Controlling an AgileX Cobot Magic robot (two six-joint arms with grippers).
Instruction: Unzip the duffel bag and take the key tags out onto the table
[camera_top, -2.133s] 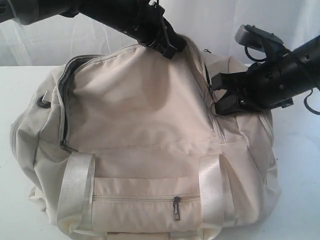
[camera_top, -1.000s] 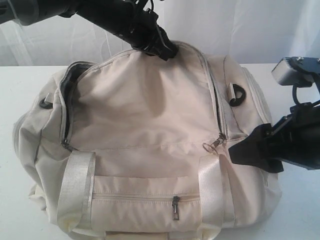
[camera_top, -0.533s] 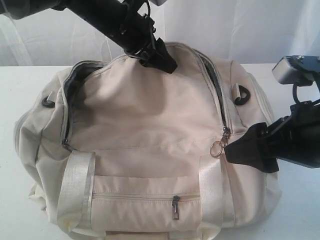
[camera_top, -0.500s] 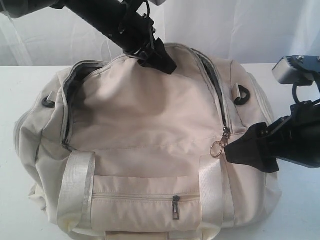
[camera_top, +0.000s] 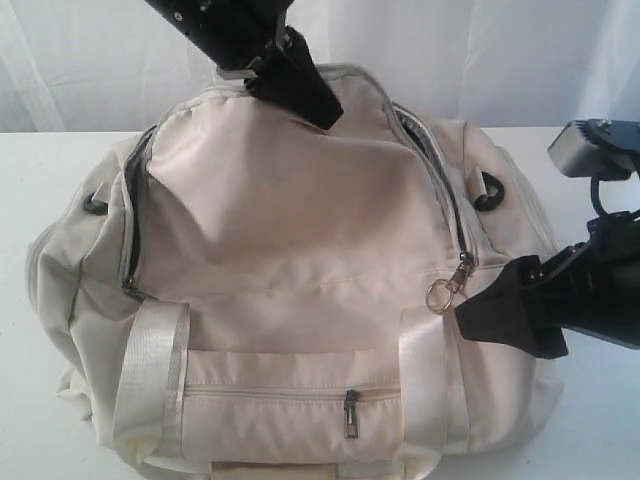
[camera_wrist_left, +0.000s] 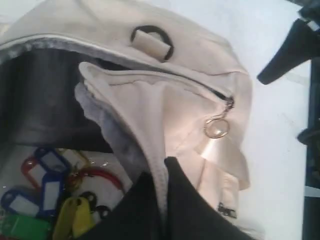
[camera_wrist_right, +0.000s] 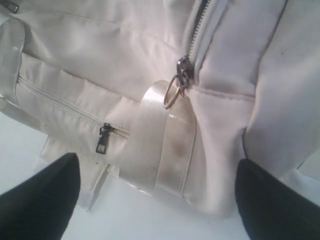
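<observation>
Duffel bag (camera_top: 300, 270) sits on the table (camera_top: 40, 170), centre of the exterior view; above, the left gripper (camera_top: 315, 100) pinches its flap (camera_top: 290, 190), held up to expose the inside. Left wrist view: key tags (camera_wrist_left: 50, 195) lie inside, lower left. Right wrist view: right gripper (camera_wrist_right: 155, 200) spread, empty.

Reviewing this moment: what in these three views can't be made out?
- The key tags: in the exterior view they are hidden under the flap of the duffel bag. In the left wrist view they are cut off by the frame edge and partly covered by the left pincer, so they can't be counted.
- The print on the small label, left wrist view: blurred, unreadable.
- The right pincer, exterior view: seen side-on, so its gap doesn't show.
</observation>
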